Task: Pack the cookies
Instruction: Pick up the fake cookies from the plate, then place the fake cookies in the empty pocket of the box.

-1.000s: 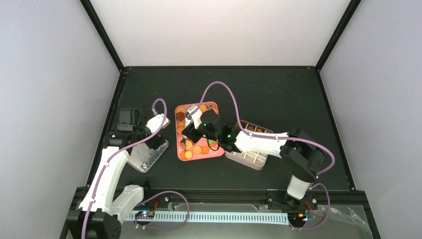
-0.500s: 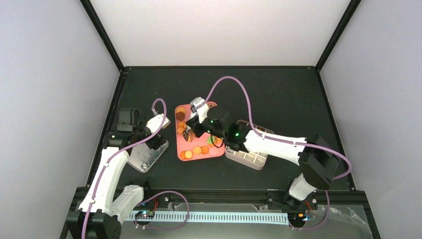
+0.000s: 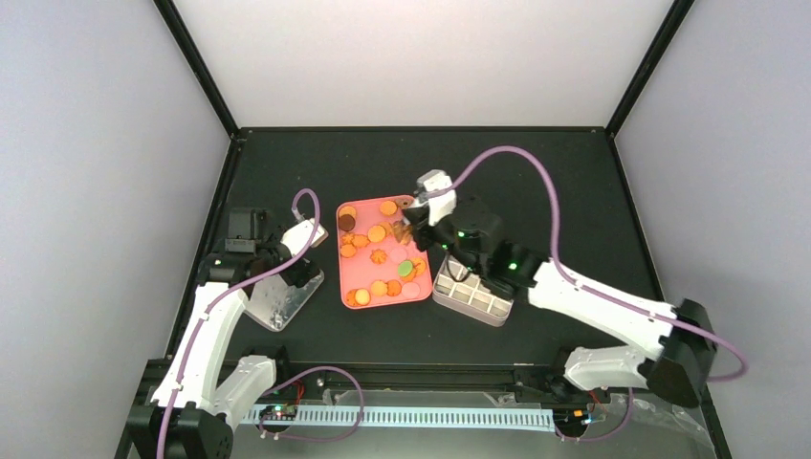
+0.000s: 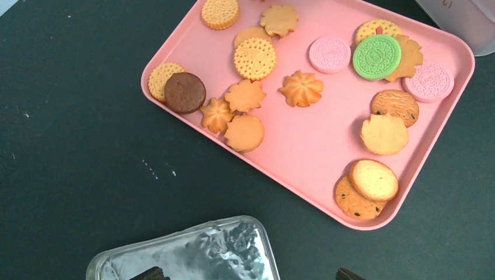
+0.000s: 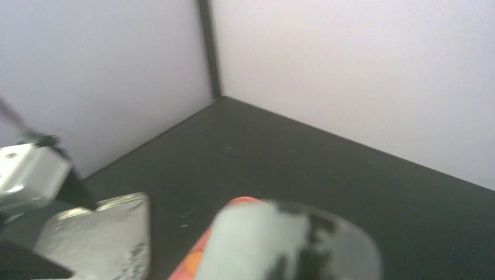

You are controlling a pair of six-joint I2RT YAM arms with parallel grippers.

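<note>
the black table [image 3: 545,182] takes up nearly the whole floor of the cell. the right arm [image 3: 593,301] stretches long and high across it from its near corner, and the left arm [image 3: 206,325] stands folded up on its own side.

the pink tray [image 4: 315,140] sits mid-table with the white compartment box [image 3: 473,298] just beside its near right corner. i'd guess that is to keep each carry short. a shiny metal lid [image 4: 187,256] lies off to the tray's left, likely parked there so the box is open for filling.

the cookies [image 4: 255,58] are spread loose over the tray, mostly golden and orange, with a green one [image 4: 376,56], a couple of pink and one dark brown. the box compartments that show look bare — the rest sit under the arm.

the right gripper [image 3: 413,229] hangs at the tray's right rim. its own camera gives only blur, but from above i can tell it grips a cookie. the left gripper [image 3: 298,273] hovers over the lid with its fingertips [image 4: 153,273] set wide apart and nothing between them — out of the way, and its camera looks over the tray.
</note>
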